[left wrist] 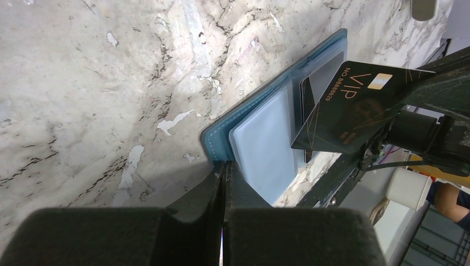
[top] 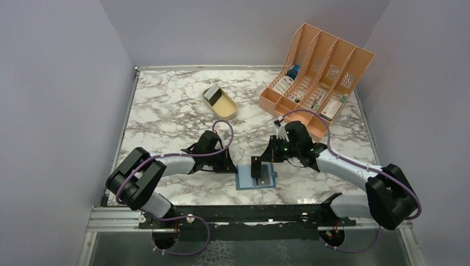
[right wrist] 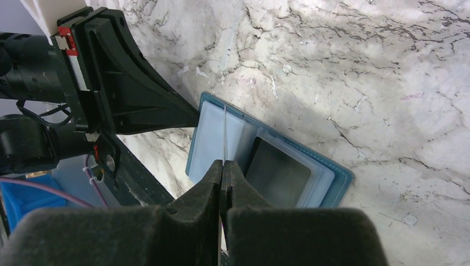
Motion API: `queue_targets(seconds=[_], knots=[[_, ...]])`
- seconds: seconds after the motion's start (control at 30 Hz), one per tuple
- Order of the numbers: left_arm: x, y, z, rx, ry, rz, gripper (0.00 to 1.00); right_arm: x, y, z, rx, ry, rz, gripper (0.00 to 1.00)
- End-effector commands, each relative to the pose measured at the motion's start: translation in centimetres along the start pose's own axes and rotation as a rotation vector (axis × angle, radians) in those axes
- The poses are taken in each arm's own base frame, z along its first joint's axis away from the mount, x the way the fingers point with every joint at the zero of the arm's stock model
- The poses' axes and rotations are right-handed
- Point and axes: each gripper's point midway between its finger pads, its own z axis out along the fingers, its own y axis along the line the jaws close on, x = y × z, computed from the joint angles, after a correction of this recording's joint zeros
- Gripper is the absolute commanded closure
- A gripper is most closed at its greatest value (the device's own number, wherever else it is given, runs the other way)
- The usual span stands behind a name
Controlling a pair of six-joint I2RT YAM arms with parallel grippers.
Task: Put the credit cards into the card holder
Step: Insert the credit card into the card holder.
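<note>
1 view, left wrist, shows VIP on the card (left wrist: 352,108).

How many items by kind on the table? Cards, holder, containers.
Card holder: 1
Credit cards: 2 (VIP card in the right gripper, dark card in a holder pocket)
Tan tray: 1 (contents too small to count)
Orange file rack: 1
Total: 5 countable

Gold lettering on the black plastic VIP card (left wrist: 349,111) at the right end effector (right wrist: 223,165); beneath, teal folding card holder (left wrist: 260,147), pale-blue pockets; grey-veined white marble desk (left wrist: 83,83).
</note>
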Motion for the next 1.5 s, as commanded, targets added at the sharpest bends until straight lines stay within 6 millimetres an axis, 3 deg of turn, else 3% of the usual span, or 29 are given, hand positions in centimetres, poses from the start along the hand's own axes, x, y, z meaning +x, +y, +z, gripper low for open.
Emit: queue_targets(seconds=[0.0, 0.33, 0.5, 0.9, 1.47], knots=[[0.2, 1.4, 0.4, -0.047, -0.014, 0.023, 0.98, -0.7, 0.0, 0.2, -0.011, -0.026, -0.018, 0.99], [0.7, 2.3, 0.3, -0.081, -0.01, 0.014, 0.97, -1.4, -1.4, -0.6, 0.054, -0.102, 0.022, 0.99], [0.7, 2.6, 0.2, -0.096, -0.011, 0.014, 0.97, -1.5, -1.0, -0.7, 0.027, -0.109, 0.03, 0.99], [0.7, 2.8, 0.3, -0.107, -0.014, 0.003, 0.96, 1.4, -1.7, 0.6, -0.03, -0.035, 0.064, 0.99], [1.1, 3.3, 0.4, -0.124, -0.009, -0.012, 0.96, 3.0, -2.1, 1.4, -0.075, -0.018, 0.087, 0.99]])
